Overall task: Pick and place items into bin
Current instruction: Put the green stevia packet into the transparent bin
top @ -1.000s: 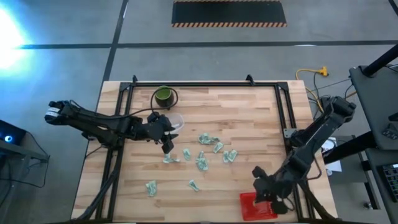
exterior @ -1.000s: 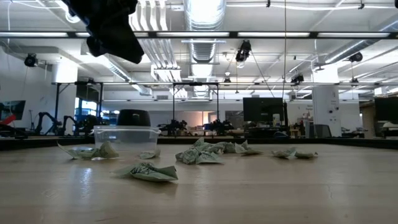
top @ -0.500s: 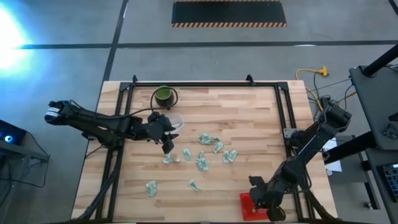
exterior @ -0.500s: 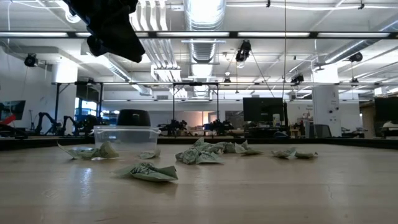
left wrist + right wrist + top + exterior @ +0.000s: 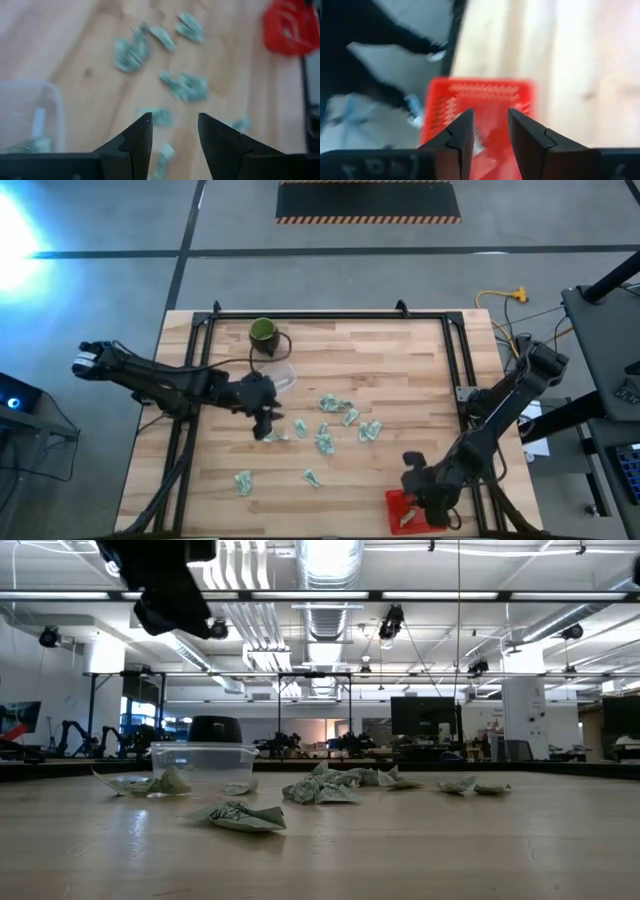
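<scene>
Though most packets are still loose mid-table, I'd call this early in the job. Red bin sits at the near right corner w/ a pale item or two inside, as far as I can tell. Right gripper hangs over it, fingers parted, empty. Left gripper hovers above the scatter beside the clear tub, jaws apart, nothing held. Count: approx. ten packets left on the wood, 1 red bin, 1 clear tub, 1 green cup, 2 arms.
</scene>
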Robot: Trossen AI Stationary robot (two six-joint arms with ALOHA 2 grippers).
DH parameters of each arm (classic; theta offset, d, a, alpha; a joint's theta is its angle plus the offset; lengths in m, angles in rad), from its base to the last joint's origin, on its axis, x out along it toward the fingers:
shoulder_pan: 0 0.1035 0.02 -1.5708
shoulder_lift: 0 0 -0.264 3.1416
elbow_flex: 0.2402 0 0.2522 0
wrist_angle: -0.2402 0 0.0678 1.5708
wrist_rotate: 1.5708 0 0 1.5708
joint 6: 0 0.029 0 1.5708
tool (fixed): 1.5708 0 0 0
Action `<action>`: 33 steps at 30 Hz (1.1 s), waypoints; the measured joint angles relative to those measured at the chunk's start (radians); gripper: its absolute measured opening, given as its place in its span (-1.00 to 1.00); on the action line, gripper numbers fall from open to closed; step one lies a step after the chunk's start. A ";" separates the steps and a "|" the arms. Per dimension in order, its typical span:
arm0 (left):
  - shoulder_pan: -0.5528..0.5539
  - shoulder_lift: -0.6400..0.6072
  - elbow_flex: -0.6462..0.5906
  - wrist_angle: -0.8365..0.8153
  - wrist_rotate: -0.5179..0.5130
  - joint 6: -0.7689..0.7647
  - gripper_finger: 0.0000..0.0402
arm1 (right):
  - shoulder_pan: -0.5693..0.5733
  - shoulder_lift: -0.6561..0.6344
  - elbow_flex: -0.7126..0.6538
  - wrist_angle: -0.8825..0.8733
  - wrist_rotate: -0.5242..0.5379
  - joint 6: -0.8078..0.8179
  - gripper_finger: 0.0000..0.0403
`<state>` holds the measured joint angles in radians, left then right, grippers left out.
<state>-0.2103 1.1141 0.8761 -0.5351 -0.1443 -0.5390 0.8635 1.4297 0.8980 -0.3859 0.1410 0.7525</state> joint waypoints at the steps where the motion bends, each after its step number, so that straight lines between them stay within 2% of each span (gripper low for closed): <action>1: -0.012 0.000 0.000 -0.013 0.006 0.000 -0.30 | 0.000 -0.017 0.001 -0.021 0.044 -0.007 -0.47; 7: -0.087 0.007 -0.003 -0.145 0.005 0.004 -0.30 | 0.000 -0.127 -0.001 -0.172 0.322 -0.012 -0.57; 10: -0.128 0.033 -0.021 -0.198 0.011 0.050 -0.30 | -0.008 -0.174 -0.001 -0.221 0.414 -0.012 -0.61; 14: -0.161 0.100 -0.031 -0.180 0.011 0.083 -0.30 | -0.032 -0.216 -0.002 -0.248 0.491 -0.002 -0.65; 21: -0.163 0.287 -0.025 -0.015 -0.004 0.222 -0.30 | -0.071 -0.230 -0.002 -0.247 0.517 -0.004 -0.63; 24: -0.164 0.368 -0.004 -0.028 -0.047 0.234 -0.30 | -0.073 -0.230 -0.004 -0.249 0.517 -0.015 -0.58; 33: -0.163 0.501 0.014 0.006 -0.050 0.234 -0.30 | -0.073 -0.232 -0.009 -0.262 0.518 0.009 -0.43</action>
<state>-0.3729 1.6146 0.8898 -0.5293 -0.1940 -0.3046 0.7909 1.1980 0.8894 -0.6481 0.6586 0.7614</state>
